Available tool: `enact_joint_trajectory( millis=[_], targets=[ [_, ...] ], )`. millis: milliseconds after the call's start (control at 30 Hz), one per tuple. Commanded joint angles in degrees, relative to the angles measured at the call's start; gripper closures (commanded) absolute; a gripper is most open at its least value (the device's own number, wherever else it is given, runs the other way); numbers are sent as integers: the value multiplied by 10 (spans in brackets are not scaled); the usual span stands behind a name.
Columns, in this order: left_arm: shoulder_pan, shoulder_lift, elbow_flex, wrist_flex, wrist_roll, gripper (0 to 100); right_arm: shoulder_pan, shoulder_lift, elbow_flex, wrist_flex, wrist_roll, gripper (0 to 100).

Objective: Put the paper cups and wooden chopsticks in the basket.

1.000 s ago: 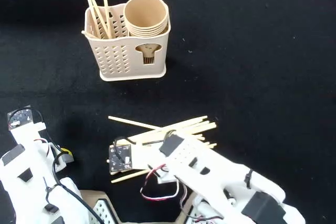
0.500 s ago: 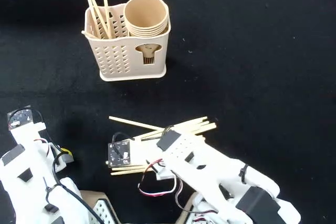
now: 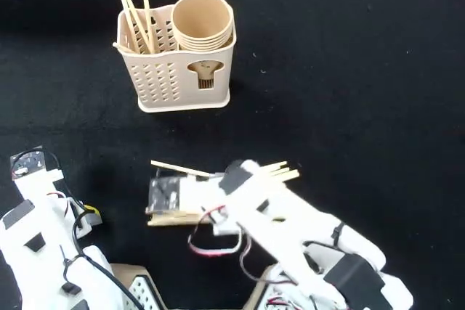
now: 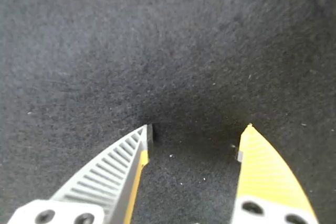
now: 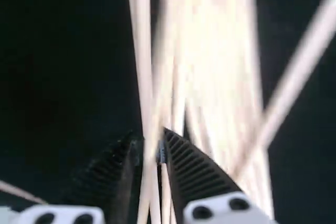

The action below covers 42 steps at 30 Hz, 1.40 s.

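Right gripper [image 5: 152,142] is down in the heap of wooden chopsticks [image 3: 280,172], near the front edge of the bench [image 3: 349,92], about midway along it. Its dark ribbed fingers are pressed in on one pale stick, which runs straight up between them, with other sticks fanning out just beside it. In the high view the right arm [image 3: 290,230] lies across most of the heap. Stick tips poke out on the far side of it, and one stick [image 3: 178,169] lies apart at an angle.

Over at the front left corner, the left gripper [image 4: 197,129] is down on bare black cloth [image 4: 173,45] with its fingers spread wide and nothing between them.

Towards the far edge, left of the middle, the basket [image 3: 178,78] stands upright. The paper cups [image 3: 202,19] are nested in one stack in its compartment nearer the right edge. A few standing chopsticks [image 3: 138,19] lean in the other compartment, their tops above the rim. There is a bulb-shaped cutout [image 3: 205,72] on the front wall (any print there is too small to read).
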<state>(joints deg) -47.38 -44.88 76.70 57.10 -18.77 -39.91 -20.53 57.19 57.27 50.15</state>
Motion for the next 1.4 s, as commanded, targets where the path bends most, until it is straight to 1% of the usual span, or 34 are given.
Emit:
enact_joint_trajectory(
  millis=[0, 433, 467, 600, 633, 867, 1033, 1200, 1367],
  targets=[
    [7, -4, 1, -11, 6, 719, 48, 5, -45, 2, 6, 986],
    [7, -4, 1, -11, 6, 719, 54, 9, -37, 1, 4, 982],
    [7, -4, 1, -11, 6, 719, 54, 9, -36, 1, 4, 973],
    [7, -4, 1, -11, 6, 719, 54, 7, -22, -3, 4, 866],
    [7, -4, 1, -11, 6, 719, 54, 7, -20, -4, 4, 854],
    [7, -4, 1, -11, 6, 719, 52, 8, -21, -4, 4, 875],
    [7, -4, 2, -11, 6, 719, 31, 8, -11, -6, 4, 875],
    [7, -4, 2, -11, 6, 719, 26, 9, 16, -50, 4, 875],
    [7, -4, 2, -11, 6, 719, 27, 9, 32, -69, 4, 875]
  ],
)
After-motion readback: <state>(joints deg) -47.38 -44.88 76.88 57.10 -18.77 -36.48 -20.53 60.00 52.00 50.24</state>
